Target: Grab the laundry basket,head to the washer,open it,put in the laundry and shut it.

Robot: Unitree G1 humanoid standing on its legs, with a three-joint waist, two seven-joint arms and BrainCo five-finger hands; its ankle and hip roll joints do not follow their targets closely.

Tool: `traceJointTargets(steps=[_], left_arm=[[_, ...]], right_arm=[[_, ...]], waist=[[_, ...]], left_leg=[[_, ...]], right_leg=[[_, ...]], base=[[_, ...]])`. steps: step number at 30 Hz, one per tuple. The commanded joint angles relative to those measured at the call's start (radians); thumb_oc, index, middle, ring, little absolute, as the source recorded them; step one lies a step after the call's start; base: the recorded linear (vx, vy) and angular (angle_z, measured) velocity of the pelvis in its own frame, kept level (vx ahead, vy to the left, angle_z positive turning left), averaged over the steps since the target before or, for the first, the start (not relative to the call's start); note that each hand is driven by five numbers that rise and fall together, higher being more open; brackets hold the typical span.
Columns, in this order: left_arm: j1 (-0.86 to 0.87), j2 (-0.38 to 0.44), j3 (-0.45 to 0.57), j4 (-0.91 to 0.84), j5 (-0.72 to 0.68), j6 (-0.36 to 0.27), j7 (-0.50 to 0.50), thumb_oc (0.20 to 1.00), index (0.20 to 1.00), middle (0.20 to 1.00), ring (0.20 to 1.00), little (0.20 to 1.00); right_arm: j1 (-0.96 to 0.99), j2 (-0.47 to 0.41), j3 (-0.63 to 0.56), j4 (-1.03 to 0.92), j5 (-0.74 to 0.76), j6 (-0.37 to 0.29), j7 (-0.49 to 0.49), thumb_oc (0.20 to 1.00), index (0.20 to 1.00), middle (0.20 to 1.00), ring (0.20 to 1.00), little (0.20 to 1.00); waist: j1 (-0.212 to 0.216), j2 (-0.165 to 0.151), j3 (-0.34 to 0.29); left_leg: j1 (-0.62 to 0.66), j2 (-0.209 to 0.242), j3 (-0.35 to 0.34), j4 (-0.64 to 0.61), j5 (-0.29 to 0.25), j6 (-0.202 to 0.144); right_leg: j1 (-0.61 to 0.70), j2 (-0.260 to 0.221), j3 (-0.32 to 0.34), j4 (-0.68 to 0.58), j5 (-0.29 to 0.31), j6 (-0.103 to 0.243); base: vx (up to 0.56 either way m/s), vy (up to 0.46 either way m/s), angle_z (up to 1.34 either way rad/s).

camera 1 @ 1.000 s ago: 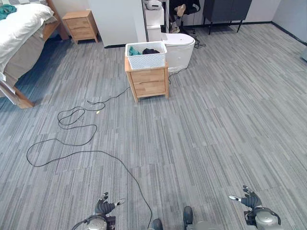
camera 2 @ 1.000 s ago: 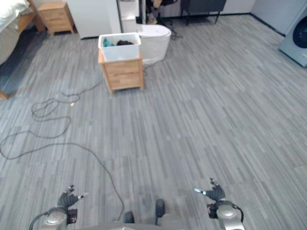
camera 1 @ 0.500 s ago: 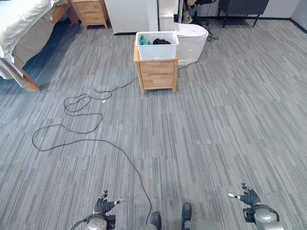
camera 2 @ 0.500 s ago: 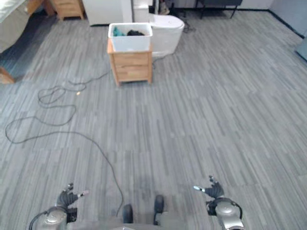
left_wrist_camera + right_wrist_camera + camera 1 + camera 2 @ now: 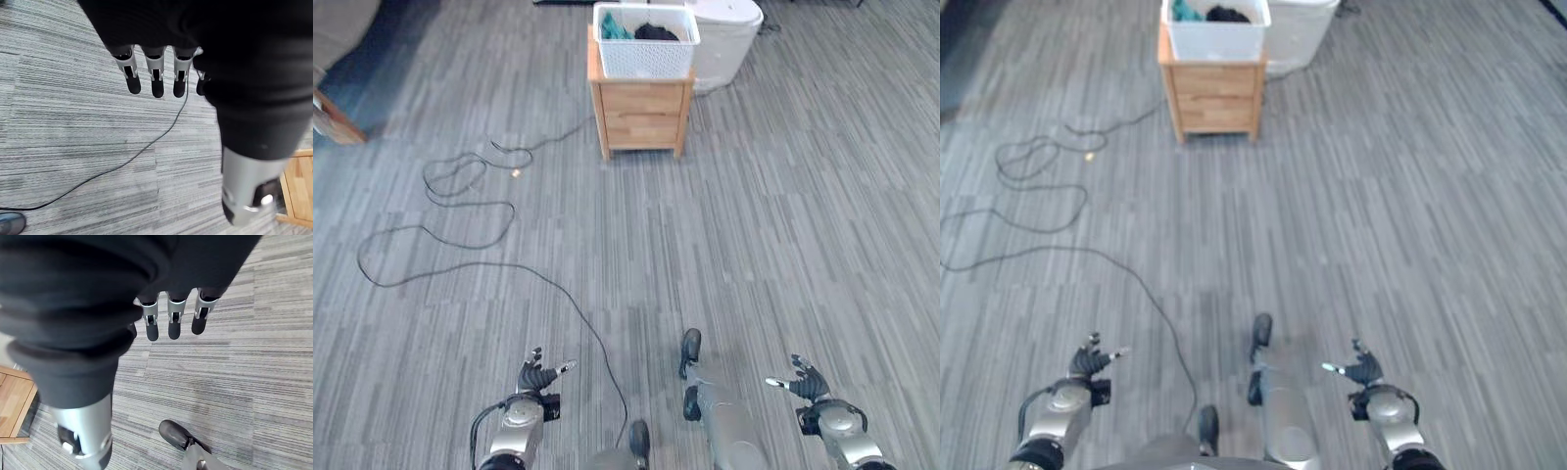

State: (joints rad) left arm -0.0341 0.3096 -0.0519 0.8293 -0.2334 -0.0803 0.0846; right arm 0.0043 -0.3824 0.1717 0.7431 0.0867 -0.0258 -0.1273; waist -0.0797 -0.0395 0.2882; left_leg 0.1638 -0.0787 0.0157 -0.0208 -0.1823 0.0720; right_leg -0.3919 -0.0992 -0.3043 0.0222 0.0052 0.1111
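White perforated plastic laundry basket (image 5: 646, 41) is seen on a wooden nightstand (image 5: 640, 110); left hand (image 5: 540, 375) and right hand (image 5: 800, 378) are held apart, fingers spread, empty.

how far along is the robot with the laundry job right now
Nothing looks done yet. The laundry basket sits partly filled on the wooden nightstand across the floor. The left hand and right hand hang open and empty. Left: grabbing the basket, reaching the washer, loading, shutting.
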Motion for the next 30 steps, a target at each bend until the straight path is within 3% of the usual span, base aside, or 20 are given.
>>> traceJointTargets(steps=[1, 4, 5, 6, 9, 10, 12, 13, 15, 16, 17, 19, 22, 24, 27, 30], left_arm=[[0.049, 0.038, -0.020, -0.052, 0.003, -0.027, 0.002, 1.000, 1.000, 1.000, 1.000, 1.000], [0.062, 0.019, -0.029, -0.053, -0.002, -0.027, -0.004, 1.000, 1.000, 1.000, 1.000, 1.000], [0.062, 0.020, -0.029, -0.053, -0.002, -0.027, -0.004, 1.000, 1.000, 1.000, 1.000, 1.000], [0.074, 0.012, -0.033, -0.055, 0.000, -0.023, -0.013, 1.000, 1.000, 1.000, 1.000, 1.000], [0.061, 0.000, -0.047, -0.036, -0.006, -0.023, -0.013, 1.000, 1.000, 1.000, 1.000, 1.000], [0.054, -0.003, -0.052, -0.036, -0.010, -0.022, -0.015, 1.000, 1.000, 1.000, 1.000, 1.000], [0.035, -0.011, -0.069, -0.025, -0.004, -0.021, -0.017, 1.000, 1.000, 1.000, 1.000, 1.000], [0.034, -0.010, -0.078, -0.023, 0.009, -0.018, -0.021, 1.000, 1.000, 1.000, 1.000, 1.000], [0.037, -0.007, -0.080, -0.028, 0.014, -0.016, -0.023, 1.000, 1.000, 1.000, 1.000, 1.000], [0.043, -0.002, -0.080, -0.029, 0.019, -0.011, -0.026, 1.000, 1.000, 1.000, 1.000, 1.000], [0.043, -0.002, -0.080, -0.030, 0.019, -0.011, -0.026, 1.000, 1.000, 1.000, 1.000, 1.000], [0.045, 0.002, -0.078, -0.026, 0.025, -0.006, -0.031, 1.000, 1.000, 1.000, 1.000, 1.000], [0.064, 0.006, -0.068, -0.024, 0.037, 0.000, -0.034, 1.000, 1.000, 1.000, 1.000, 1.000], [0.076, 0.006, -0.060, -0.017, 0.039, 0.003, -0.037, 1.000, 1.000, 1.000, 1.000, 1.000], [0.107, 0.009, -0.040, -0.035, 0.034, 0.004, -0.032, 1.000, 1.000, 1.000, 1.000, 1.000], [0.102, 0.024, -0.034, -0.063, 0.025, 0.006, -0.025, 1.000, 1.000, 1.000, 1.000, 1.000]], right_arm=[[-0.018, -0.042, -0.004, -0.026, -0.025, -0.019, -0.005, 1.000, 1.000, 1.000, 1.000, 1.000], [-0.006, -0.052, -0.005, -0.022, -0.027, -0.024, -0.001, 1.000, 1.000, 1.000, 1.000, 1.000], [-0.006, -0.051, -0.005, -0.022, -0.027, -0.024, -0.001, 1.000, 1.000, 1.000, 1.000, 1.000], [-0.001, -0.058, -0.007, -0.024, -0.030, -0.026, 0.000, 1.000, 1.000, 1.000, 1.000, 1.000], [-0.011, -0.063, -0.006, -0.005, -0.018, -0.028, -0.001, 1.000, 1.000, 1.000, 1.000, 1.000], [-0.014, -0.066, -0.005, 0.002, -0.014, -0.027, -0.004, 1.000, 1.000, 1.000, 1.000, 1.000], [-0.024, -0.075, -0.008, 0.015, -0.005, -0.026, -0.011, 1.000, 1.000, 1.000, 1.000, 1.000], [-0.023, -0.078, -0.012, 0.024, 0.001, -0.025, -0.012, 1.000, 1.000, 1.000, 1.000, 1.000], [-0.021, -0.077, -0.012, 0.029, 0.002, -0.024, -0.014, 1.000, 1.000, 1.000, 1.000, 1.000], [-0.022, -0.076, -0.011, 0.038, 0.000, -0.021, -0.018, 1.000, 1.000, 1.000, 1.000, 1.000], [-0.022, -0.076, -0.011, 0.038, 0.000, -0.021, -0.018, 1.000, 1.000, 1.000, 1.000, 1.000], [-0.021, -0.071, -0.012, 0.046, 0.004, -0.020, -0.023, 1.000, 1.000, 1.000, 1.000, 1.000], [-0.010, -0.061, -0.011, 0.044, 0.000, -0.017, -0.022, 1.000, 1.000, 1.000, 1.000, 1.000], [-0.011, -0.057, -0.008, 0.043, -0.008, -0.016, -0.017, 1.000, 1.000, 1.000, 1.000, 1.000], [-0.021, -0.043, 0.011, 0.017, -0.044, -0.010, -0.005, 1.000, 1.000, 1.000, 1.000, 1.000], [-0.047, -0.033, 0.023, -0.014, -0.051, -0.013, 0.005, 1.000, 1.000, 1.000, 1.000, 1.000]], waist=[[-0.015, -0.011, -0.052], [-0.027, 0.018, -0.072], [-0.029, 0.016, -0.074], [-0.030, 0.034, -0.082], [-0.033, 0.027, -0.084], [-0.030, 0.020, -0.080], [-0.015, 0.002, -0.064], [-0.004, -0.011, -0.059], [0.002, -0.013, -0.057], [0.012, -0.008, -0.060], [0.013, -0.010, -0.059], [0.025, -0.002, -0.056], [0.033, 0.001, -0.067], [0.041, 0.003, -0.073], [0.073, -0.006, -0.102], [0.083, -0.003, -0.090]], left_leg=[[0.060, 0.043, 0.026, 0.050, -0.063, -0.077], [0.052, 0.089, 0.035, 0.113, 0.000, -0.130], [0.048, 0.085, 0.033, 0.112, 0.003, -0.129], [0.021, 0.113, 0.036, 0.203, 0.070, -0.162], [-0.054, 0.132, 0.055, 0.351, 0.169, -0.176], [-0.090, 0.131, 0.068, 0.378, 0.161, -0.163], [-0.189, 0.113, 0.097, 0.391, 0.088, -0.129], [-0.250, 0.088, 0.115, 0.336, 0.036, -0.105], [-0.284, 0.079, 0.119, 0.297, 0.051, -0.105], [-0.339, 0.077, 0.123, 0.211, 0.122, -0.114], [-0.335, 0.076, 0.124, 0.206, 0.124, -0.114], [-0.372, 0.085, 0.153, 0.147, 0.194, -0.130], [-0.377, 0.110, 0.214, 0.129, 0.227, -0.135], [-0.353, 0.109, 0.215, 0.114, 0.212, -0.127], [-0.309, 0.095, 0.229, 0.134, 0.159, -0.087], [-0.276, 0.077, 0.243, 0.146, 0.105, -0.044]], right_leg=[[0.128, -0.017, 0.060, 0.005, 0.065, 0.058], [0.165, 0.004, 0.066, 0.013, 0.062, 0.028], [0.163, 0.000, 0.065, 0.012, 0.064, 0.029], [0.199, 0.022, 0.064, 0.014, 0.037, -0.001], [0.253, 0.035, 0.077, -0.001, -0.003, -0.036], [0.270, 0.031, 0.083, -0.010, -0.012, -0.040], [0.320, 0.026, 0.093, -0.039, -0.027, -0.037], [0.351, 0.019, 0.102, -0.059, -0.031, -0.028], [0.367, 0.022, 0.108, -0.069, -0.034, -0.025], [0.392, 0.041, 0.122, -0.083, -0.043, -0.025], [0.394, 0.041, 0.122, -0.084, -0.044, -0.025], [0.431, 0.061, 0.134, -0.090, -0.062, -0.029], [0.472, 0.072, 0.147, -0.082, -0.090, -0.031], [0.491, 0.075, 0.161, -0.079, -0.102, -0.028], [0.520, 0.028, 0.201, -0.014, -0.130, -0.004], [0.445, 0.006, 0.229, 0.170, -0.126, 0.029]], base=[[0.34, -0.172, 0.37], [0.26, -0.179, 0.43], [0.28, -0.218, 0.66], [0.26, -0.209, 0.64], [0.27, -0.214, -0.06], [0.17, -0.133, -0.42], [0.23, -0.120, -0.13], [0.22, -0.073, 0.00], [0.22, -0.044, -0.22], [0.22, -0.036, -0.33], [0.24, -0.027, -0.43], [0.23, 0.005, -0.65], [0.24, 0.045, -0.44], [0.35, 0.124, -0.47], [0.52, 0.295, -0.07], [0.23, 0.197, -0.36]])
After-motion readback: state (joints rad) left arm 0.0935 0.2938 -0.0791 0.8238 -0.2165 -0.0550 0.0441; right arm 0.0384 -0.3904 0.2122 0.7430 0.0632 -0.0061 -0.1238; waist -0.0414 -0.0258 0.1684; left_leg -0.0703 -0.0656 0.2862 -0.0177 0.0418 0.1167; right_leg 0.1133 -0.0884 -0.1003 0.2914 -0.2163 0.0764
